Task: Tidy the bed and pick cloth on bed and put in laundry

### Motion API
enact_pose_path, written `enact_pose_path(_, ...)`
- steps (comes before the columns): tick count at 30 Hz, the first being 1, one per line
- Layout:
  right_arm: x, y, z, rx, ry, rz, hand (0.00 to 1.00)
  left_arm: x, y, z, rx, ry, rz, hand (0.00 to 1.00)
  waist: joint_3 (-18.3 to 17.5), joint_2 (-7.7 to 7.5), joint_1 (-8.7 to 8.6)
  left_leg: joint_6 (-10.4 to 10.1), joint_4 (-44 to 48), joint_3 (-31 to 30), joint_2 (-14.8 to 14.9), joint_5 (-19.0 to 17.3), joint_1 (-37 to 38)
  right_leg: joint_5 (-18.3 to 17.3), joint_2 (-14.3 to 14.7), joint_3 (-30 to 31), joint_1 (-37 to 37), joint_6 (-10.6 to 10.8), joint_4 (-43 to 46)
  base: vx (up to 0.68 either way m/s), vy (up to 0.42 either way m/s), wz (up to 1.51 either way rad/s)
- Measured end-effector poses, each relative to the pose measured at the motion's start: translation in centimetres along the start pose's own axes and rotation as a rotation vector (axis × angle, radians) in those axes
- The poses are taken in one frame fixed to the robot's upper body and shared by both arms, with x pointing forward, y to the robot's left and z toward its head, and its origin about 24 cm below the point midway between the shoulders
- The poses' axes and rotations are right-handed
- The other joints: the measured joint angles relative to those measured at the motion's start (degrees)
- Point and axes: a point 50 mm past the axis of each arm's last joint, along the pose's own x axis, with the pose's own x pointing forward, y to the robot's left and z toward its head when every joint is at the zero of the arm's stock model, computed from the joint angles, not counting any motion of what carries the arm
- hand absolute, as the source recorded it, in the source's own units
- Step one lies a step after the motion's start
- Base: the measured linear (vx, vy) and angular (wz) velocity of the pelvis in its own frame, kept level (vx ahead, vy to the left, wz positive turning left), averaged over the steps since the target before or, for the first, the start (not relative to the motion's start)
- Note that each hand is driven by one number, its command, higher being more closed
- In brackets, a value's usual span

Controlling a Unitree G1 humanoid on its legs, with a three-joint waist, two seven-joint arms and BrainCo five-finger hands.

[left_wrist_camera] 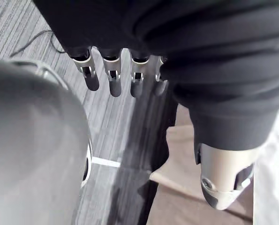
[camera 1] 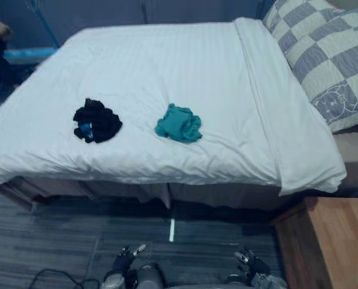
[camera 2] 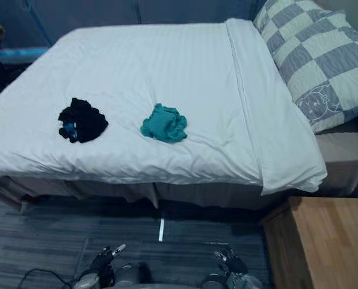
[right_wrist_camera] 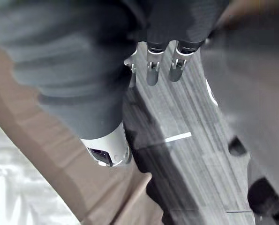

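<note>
The bed [camera 1: 166, 66] took up most of the room in front of the robot, covered by a white striped duvet that lay fairly smooth, with soft creases toward the near edge. Along the right side the duvet was folded into a long band, and beyond it a grey-and-cream checked pillow [camera 1: 329, 54] leaned at the head end. The duvet hung over the near edge, above the brownish bed base in shadow, and its right corner drooped just beside a wooden cabinet [camera 1: 338, 241] at the lower right.

A strip of grey streaked floor [camera 1: 58, 241] ran between the bed's near side and the robot, with a short white mark [camera 1: 171, 230] on it near the middle.

On the duvet, toward the near edge, two crumpled cloths lay apart from each other: a black cloth [camera 1: 97, 121] with a bit of blue in it on the left, and a teal cloth [camera 1: 179, 123] near the middle.

Both hands hung low over the floor, well apart from the bed. The left hand [camera 1: 125, 259] and the right hand [camera 1: 251, 264] each had straight, loose fingers [left_wrist_camera: 115, 79], empty.
</note>
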Motion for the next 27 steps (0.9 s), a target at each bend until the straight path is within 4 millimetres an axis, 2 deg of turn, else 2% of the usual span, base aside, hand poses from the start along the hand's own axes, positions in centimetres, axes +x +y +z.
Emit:
enact_pose_path(2, -0.4, -1.2, 0.1, 0.005, 0.002, -0.048, 0.0, 0.1, -0.6, 0.1, 0.03, 0.011, -0.019, 0.0, -0.4, 0.72, -0.12, -2.2, -2.0, -2.1, 0.8, 1.2, 0.9, -1.3, -1.7, -0.1, 0.2, 2.6, 1.7, 0.07, 0.488, 0.28)
enact_pose_path(3, -0.4, -1.3, -0.2, 0.029, 0.005, -0.071, 0.0, 0.3, -0.3, 0.7, 0.039, -0.001, -0.015, 0.0, 0.0, -0.73, -0.12, -6.5, 1.2, -2.2, -0.8, 0.9, 0.3, -1.3, -4.5, -0.1, 0.7, 2.8, 2.6, 0.13, 0.517, 0.21)
enact_pose_path(4, -0.4, -1.1, -0.7, 0.046, 0.016, -0.076, 0.0, 0.6, 0.4, 1.6, 0.06, -0.014, 0.002, 0.0, 0.5, -3.53, 0.12, -4.9, 3.9, -1.8, -3.2, -2.1, 0.1, 0.7, -7.8, -0.1, 1.2, 1.9, 3.4, 0.14, 0.497, 0.17)
enact_pose_path(5, -0.3, -1.0, -0.6, 0.054, 0.007, -0.075, 0.0, 0.7, 1.1, 1.7, 0.067, -0.002, 0.026, 0.0, 0.6, -4.18, 0.3, -4.0, 5.7, -1.2, -4.2, -3.9, -0.1, 4.5, -9.2, -1.3, 0.9, -1.8, 4.6, 0.13, 0.475, 0.07)
enact_pose_path(6, -0.3, -0.9, -0.5, 0.054, -0.001, -0.07, 0.0, 0.7, 1.4, 1.5, 0.071, 0.013, 0.042, 0.0, 1.0, -3.45, 0.26, -2.8, 5.6, -0.1, -4.5, -4.7, 1.0, 8.6, -10.3, -4.7, -0.5, -8.9, 7.1, 0.16, 0.565, -0.13)
enact_pose_path(7, -0.2, -0.7, -0.4, 0.038, -0.005, -0.053, 0.0, 0.6, 1.7, 1.4, 0.079, 0.014, 0.047, 0.0, 1.0, -3.57, 0.98, -2.3, 4.0, 1.3, -5.1, -4.9, 3.0, 8.4, -10.3, -6.5, -2.3, -10.6, 10.4, 0.18, 0.52, -0.29)
enact_pose_path(8, 0.0, -0.1, -0.4, 0.028, -0.001, -0.01, 0.0, 0.6, 2.0, 1.3, 0.108, 0.019, 0.048, 0.0, 1.0, -3.51, 1.34, -1.6, -0.1, 2.0, -5.7, -4.0, 6.0, 4.4, -6.1, -6.5, -3.7, -4.7, 13.0, 0.15, 0.367, -0.26)
enact_pose_path(9, 0.1, 0.2, -0.6, 0.032, 0.003, 0.011, 0.0, 0.6, 2.0, 1.2, 0.135, 0.024, 0.042, 0.0, 1.0, -3.47, 1.23, -1.2, -2.7, 2.0, -6.4, -3.0, 7.2, 2.4, -2.8, -6.3, -4.1, -2.7, 13.2, 0.12, 0.22, 0.14)
enact_pose_path(10, 0.2, 0.9, -0.8, 0.03, 0.006, 0.037, 0.0, 0.5, 1.8, 1.0, 0.172, 0.028, 0.02, 0.0, 0.9, -3.38, 0.55, -0.5, -7.3, 1.8, -7.6, -1.0, 8.5, -0.1, 2.7, -5.5, -4.7, -2.2, 11.5, 0.13, 0.183, 0.52)
enact_pose_path(11, 0.5, 1.7, -0.6, 0.005, 0.009, 0.071, 0.0, 0.5, 1.2, 0.9, 0.208, 0.034, -0.017, 0.0, 1.0, -3.19, 0.1, 0.3, -12.9, 1.6, -9.6, 1.9, 9.7, -1.5, 9.7, -4.4, -6.3, -3.8, 7.3, 0.12, 0.151, 0.56)
enact_pose_path(12, 0.6, 2.0, -0.5, -0.008, 0.012, 0.088, 0.0, 0.5, 0.9, 0.8, 0.205, 0.038, -0.031, 0.0, 1.0, -3.05, 0.09, 0.7, -15.0, 1.5, -10.5, 3.1, 9.9, -1.8, 12.7, -3.8, -6.8, -5.1, 3.5, 0.15, 0.134, 0.59)
enact_pose_path(13, 0.7, 2.3, -0.4, -0.027, 0.013, 0.111, 0.0, 0.6, 0.4, 1.0, 0.213, 0.039, -0.045, 0.0, 1.3, -2.36, -0.21, 1.0, -17.3, 1.0, -11.9, 4.6, 9.6, 0.4, 16.2, -0.8, -6.1, -10.6, -2.8, 0.12, 0.096, 0.38)
enact_pose_path(14, 0.9, 2.5, 0.3, -0.021, -0.017, 0.12, 0.0, 0.6, -0.5, 1.2, 0.214, 0.026, -0.062, 0.0, 2.0, -1.27, 0.31, 1.4, -18.2, 1.2, -12.3, 5.2, 9.3, 2.8, 16.4, -0.7, -5.4, -11.7, -5.1, 0.12, 0.101, 0.23)
enact_pose_path(16, 1.2, 3.1, 1.5, -0.039, -0.068, 0.147, 0.0, 0.6, -0.9, 1.6, 0.196, -0.007, -0.061, 0.0, 3.0, 0.35, 0.65, 1.4, -17.7, 2.5, -12.5, 5.2, 8.9, 2.9, 16.3, 0.3, -6.1, -11.8, -5.1, 0.09, 0.078, -0.14)
enact_pose_path(18, 1.3, 3.5, 2.3, -0.044, -0.097, 0.17, 0.0, 0.4, -0.5, 1.2, 0.174, -0.014, -0.019, 0.0, 3.1, 1.0, 0.32, 1.3, -16.6, 4.5, -12.3, 5.3, 9.1, 2.9, 15.8, 0.3, -6.0, -11.9, -5.0, 0.06, 0.027, -0.21)
enact_pose_path(19, 1.4, 3.9, 2.3, -0.043, -0.101, 0.184, 0.0, 0.4, -0.3, 1.2, 0.144, -0.027, 0.005, 0.0, 3.2, 0.74, 0.39, 1.1, -13.5, 5.9, -12.0, 4.5, 8.5, 2.7, 14.9, 0.5, -5.7, -12.3, -5.0, 0.05, -0.003, -0.17)
enact_pose_path(20, 1.4, 4.2, 2.1, -0.048, -0.091, 0.185, 0.0, 0.4, -0.3, 1.4, 0.122, -0.04, 0.007, 0.0, 3.3, 0.71, 0.45, 1.7, -6.6, 7.6, -10.5, 2.4, 6.6, 2.3, 14.5, 0.5, -5.3, -12.4, -5.0, 0.05, -0.031, -0.09)
enact_pose_path(21, 1.4, 4.0, 2.3, -0.089, -0.08, 0.169, 0.0, 0.3, -0.7, 1.7, 0.066, -0.063, 0.006, 0.0, 3.8, 1.34, 0.27, 2.6, 8.1, 8.5, -5.7, 1.8, 2.2, 1.4, 14.3, 0.3, -3.6, -12.3, -4.7, 0.05, -0.005, -0.06)
enact_pose_path(22, 1.3, 3.6, 1.9, -0.125, -0.052, 0.145, 0.0, 0.2, -0.9, 1.9, 0.042, -0.089, 0.002, 0.0, 4.1, 1.54, 0.2, 3.1, 19.7, 9.0, -1.2, 3.0, -1.0, 0.5, 14.3, 0.3, -1.2, -12.0, -4.5, 0.04, 0.035, -0.08)
enact_pose_path(23, 1.2, 3.4, 1.7, -0.136, -0.044, 0.129, 0.0, 0.2, -1.1, 2.0, 0.037, -0.101, -0.006, 0.0, 4.0, 1.67, 0.35, 4.4, 24.1, 9.6, 1.3, 2.1, -2.1, 0.2, 14.2, 0.4, 0.0, -11.8, -4.5, 0.05, 0.153, -0.31)
enact_pose_path(24, 1.1, 3.2, 1.4, -0.142, -0.032, 0.115, 0.0, 0.1, -1.3, 1.9, 0.044, -0.104, -0.026, 0.0, 3.0, 1.65, 0.57, 5.0, 22.9, 10.2, 3.1, 1.6, -2.0, -0.3, 12.7, 1.5, 0.7, -10.6, -4.1, 0.05, 0.156, -0.38)
enact_pose_path(25, 1.1, 3.2, 1.4, -0.139, -0.033, 0.115, 0.0, 0.0, -1.4, 1.7, 0.048, -0.101, -0.032, 0.0, 3.0, 1.66, 0.46, 5.0, 19.7, 10.0, 2.7, 1.7, -1.4, -0.2, 11.9, 2.1, 0.7, -10.1, -4.0, 0.07, 0.177, -0.53)
enact_pose_path(27, 1.3, 3.4, 1.9, -0.144, -0.041, 0.121, 0.0, 0.0, -1.7, 1.5, 0.061, -0.094, -0.052, 0.0, 2.9, 1.68, -0.02, 4.2, 5.1, 6.4, -0.8, 2.2, 0.5, 0.2, 9.1, 4.7, -0.2, -8.4, -3.8, 0.13, 0.267, -0.43)
